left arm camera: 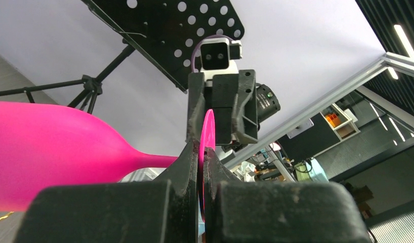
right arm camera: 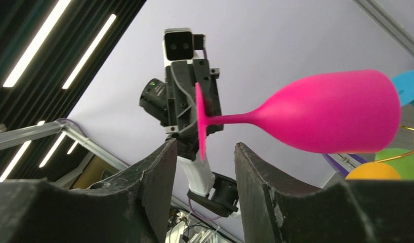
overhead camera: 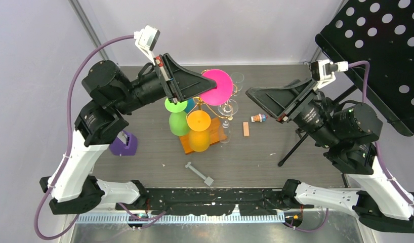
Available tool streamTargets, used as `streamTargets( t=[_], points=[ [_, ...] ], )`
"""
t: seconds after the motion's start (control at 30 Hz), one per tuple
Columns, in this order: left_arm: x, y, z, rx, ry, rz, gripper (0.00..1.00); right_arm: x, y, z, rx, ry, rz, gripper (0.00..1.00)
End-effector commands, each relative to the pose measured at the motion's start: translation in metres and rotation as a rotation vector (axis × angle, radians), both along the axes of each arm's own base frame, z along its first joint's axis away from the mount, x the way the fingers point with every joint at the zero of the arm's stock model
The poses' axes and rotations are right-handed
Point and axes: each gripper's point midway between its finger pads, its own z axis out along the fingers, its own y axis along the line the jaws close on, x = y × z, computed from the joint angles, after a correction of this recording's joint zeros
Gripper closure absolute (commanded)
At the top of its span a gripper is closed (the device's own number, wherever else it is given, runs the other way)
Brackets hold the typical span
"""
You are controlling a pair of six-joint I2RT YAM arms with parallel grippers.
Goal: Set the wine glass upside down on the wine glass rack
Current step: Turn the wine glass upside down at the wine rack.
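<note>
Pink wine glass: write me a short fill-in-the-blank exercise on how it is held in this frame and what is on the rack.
1. The left gripper holds the pink wine glass by its round flat ___.
2. The right gripper faces that glass with its jaws ___.
3. On the wine glass rack are a green glass, a blue glass and an ___ one.
Missing words: base; open; orange.

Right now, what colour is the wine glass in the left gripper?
Bright pink: the wine glass shows best in the right wrist view.
</note>
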Motion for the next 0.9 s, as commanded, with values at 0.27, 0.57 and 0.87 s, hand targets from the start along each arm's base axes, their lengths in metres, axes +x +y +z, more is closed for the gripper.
streamTargets(
  t=[0.27, 0.57, 0.87],
  points=[
    [-0.008, -0.016, 0.013, -0.039, -0.058, -0.054, 1.00, 0.010, 0.005, -0.007, -0.024, 0.046, -0.026, 0.48],
    [-0.009, -0.028, 0.009, -0.032, -0.054, -0.096, 1.00, 0.006, 0.015, -0.012, -0.052, 0.043, 0.019, 0.62],
    [-0.011, -0.036, 0.008, -0.037, -0.054, -0.134, 1.00, 0.007, 0.010, -0.015, -0.073, 0.040, -0.002, 0.80]
  ],
)
